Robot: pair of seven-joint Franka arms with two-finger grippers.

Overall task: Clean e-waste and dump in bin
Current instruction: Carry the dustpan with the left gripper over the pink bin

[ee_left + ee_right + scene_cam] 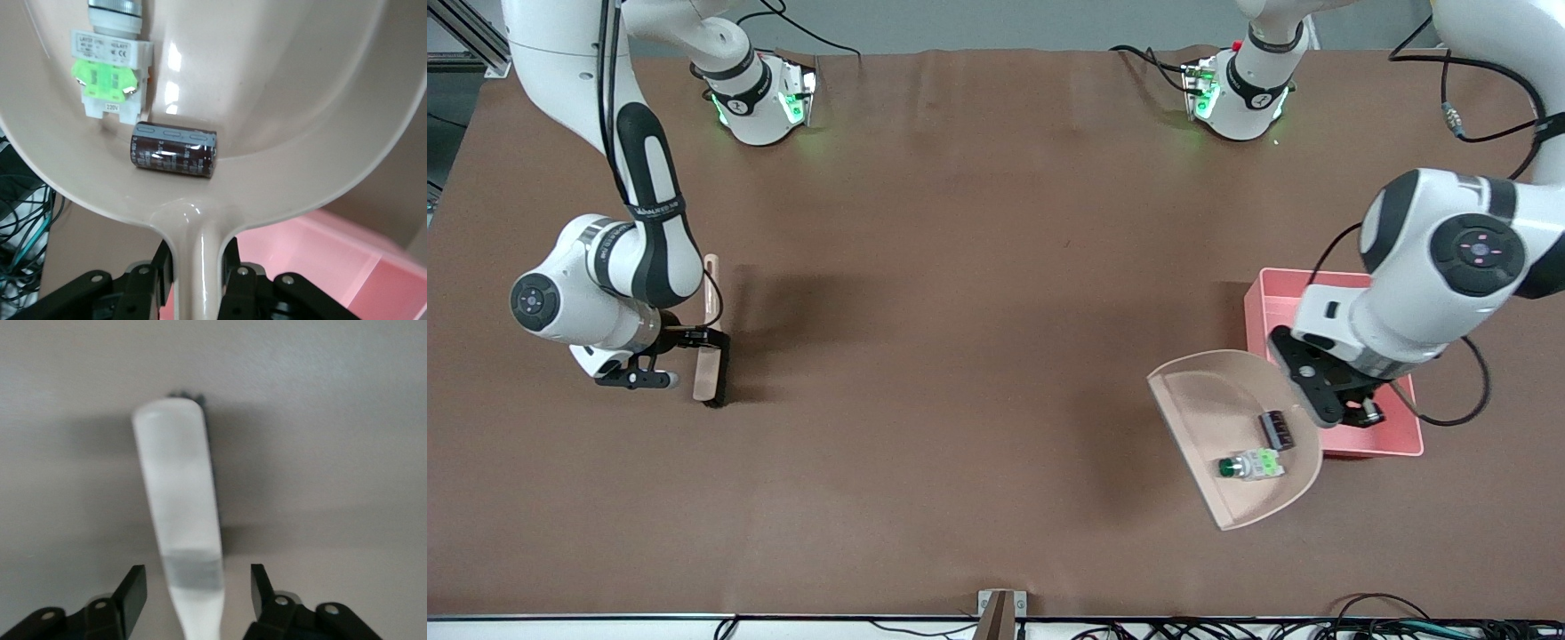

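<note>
Beige dustpan (280,100) is hanging by its handle, pinched between the left gripper (198,267) fingers (233,263), beside the pink bin (347,267). Just ahead of those fingers, the dark capacitor (173,150) and the white-green switch (110,77) are lying in its scoop. Over the desk (960,267), the right gripper (199,593) fingers (133,587) are standing released on either side of the brush (180,520) handle, not touching it

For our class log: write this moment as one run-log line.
left gripper: shut on dustpan handle, both e-waste pieces inside, beside bin | right gripper: open around brush
</note>
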